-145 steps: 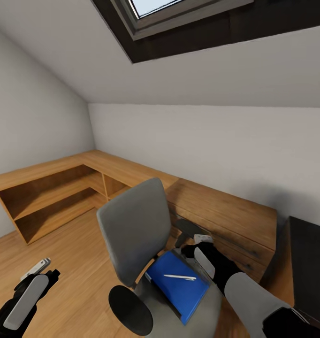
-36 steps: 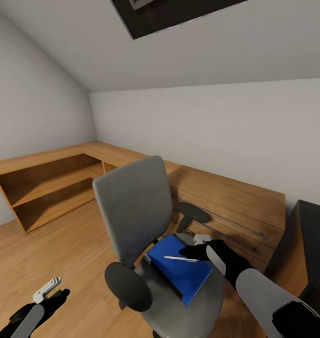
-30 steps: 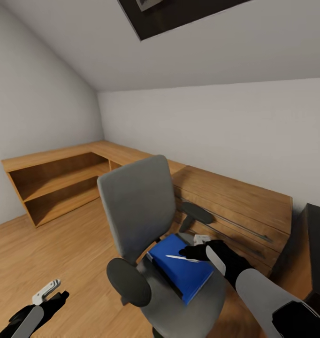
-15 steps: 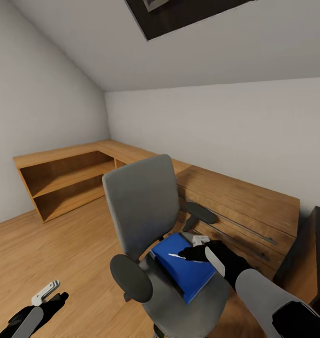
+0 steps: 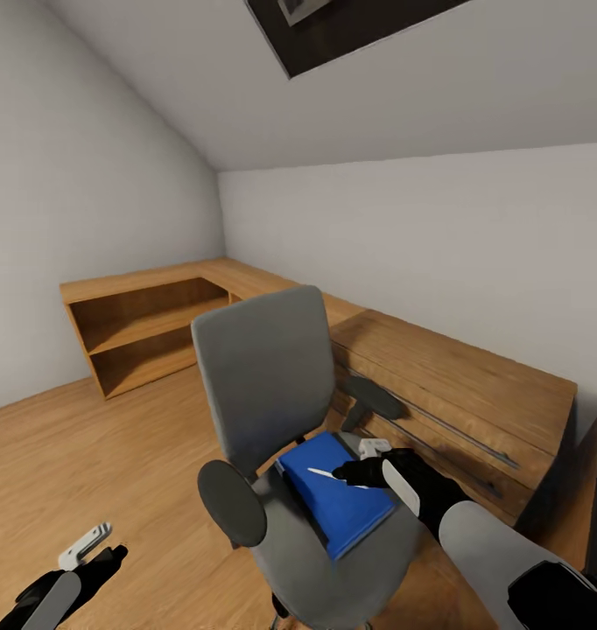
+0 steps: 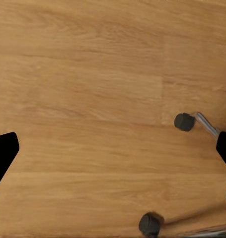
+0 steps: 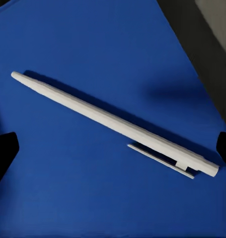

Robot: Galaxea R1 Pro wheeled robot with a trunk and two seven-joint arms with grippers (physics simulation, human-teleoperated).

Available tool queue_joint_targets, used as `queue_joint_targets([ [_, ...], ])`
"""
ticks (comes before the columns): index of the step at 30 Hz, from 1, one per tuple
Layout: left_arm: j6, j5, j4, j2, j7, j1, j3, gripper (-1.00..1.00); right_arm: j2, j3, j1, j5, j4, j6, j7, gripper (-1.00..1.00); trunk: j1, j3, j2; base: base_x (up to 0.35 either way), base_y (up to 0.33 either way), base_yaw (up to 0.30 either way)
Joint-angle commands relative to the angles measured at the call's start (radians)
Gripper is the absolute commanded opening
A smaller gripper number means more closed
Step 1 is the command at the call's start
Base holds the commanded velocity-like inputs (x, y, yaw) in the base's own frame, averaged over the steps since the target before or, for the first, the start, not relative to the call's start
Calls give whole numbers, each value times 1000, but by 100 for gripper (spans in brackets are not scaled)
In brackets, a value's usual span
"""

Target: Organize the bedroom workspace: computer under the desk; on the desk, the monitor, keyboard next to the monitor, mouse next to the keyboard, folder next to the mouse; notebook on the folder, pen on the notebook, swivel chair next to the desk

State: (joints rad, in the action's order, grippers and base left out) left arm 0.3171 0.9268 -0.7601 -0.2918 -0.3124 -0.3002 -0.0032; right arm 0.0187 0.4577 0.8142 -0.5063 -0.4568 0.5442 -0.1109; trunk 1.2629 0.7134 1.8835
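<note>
Right wrist view: right gripper jaws spread, tips either side of the white pen, which lies flat on the blue folder, long axis running roughly jaw tip to jaw tip, so not yet pinched. Head view: folder on the swivel chair seat; left gripper low over the floor, well apart, jaws spread.

Soft, even light, faint shadows, sharp renders, wide-angle stretching at head view edges

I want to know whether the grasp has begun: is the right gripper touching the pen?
Apart. In the right wrist view the pen lies flat on the folder, both fingertips at the frame edges, clear of it.
</note>
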Motion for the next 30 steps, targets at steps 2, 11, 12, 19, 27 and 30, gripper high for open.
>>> queue_joint_targets([
  [2, 3, 9, -1, -1, -8, 0, 0, 100, 1, 4, 0, 2, -2, 3, -3, 100, 0, 1, 0, -36, -148, 228],
  [11, -64, 10, 35, -3, -10, 0, 3, 100, 1, 4, 0, 2, -2, 3, -5, 100, 0, 1, 0, -7, -35, 230],
  [12, -72, 10, 36, -3, -10, 0, 3, 100, 1, 4, 0, 2, -2, 3, -5, 100, 0, 1, 0, -1, -49, 230],
  [19, -103, 10, 42, -1, -9, 0, 2, 100, 2, 5, 0, 2, -2, 3, -6, 100, 0, 1, 0, 0, -82, 99],
  [27, -105, 12, 44, -1, -9, 0, 2, 100, 0, 10, 0, 0, -2, 4, -6, 100, 0, 1, 0, 0, -152, 8],
  [30, -105, 12, 44, -1, -8, 0, 2, 100, 3, 9, 0, 3, -3, 2, -7, 100, 0, 1, 0, 0, -187, 0],
])
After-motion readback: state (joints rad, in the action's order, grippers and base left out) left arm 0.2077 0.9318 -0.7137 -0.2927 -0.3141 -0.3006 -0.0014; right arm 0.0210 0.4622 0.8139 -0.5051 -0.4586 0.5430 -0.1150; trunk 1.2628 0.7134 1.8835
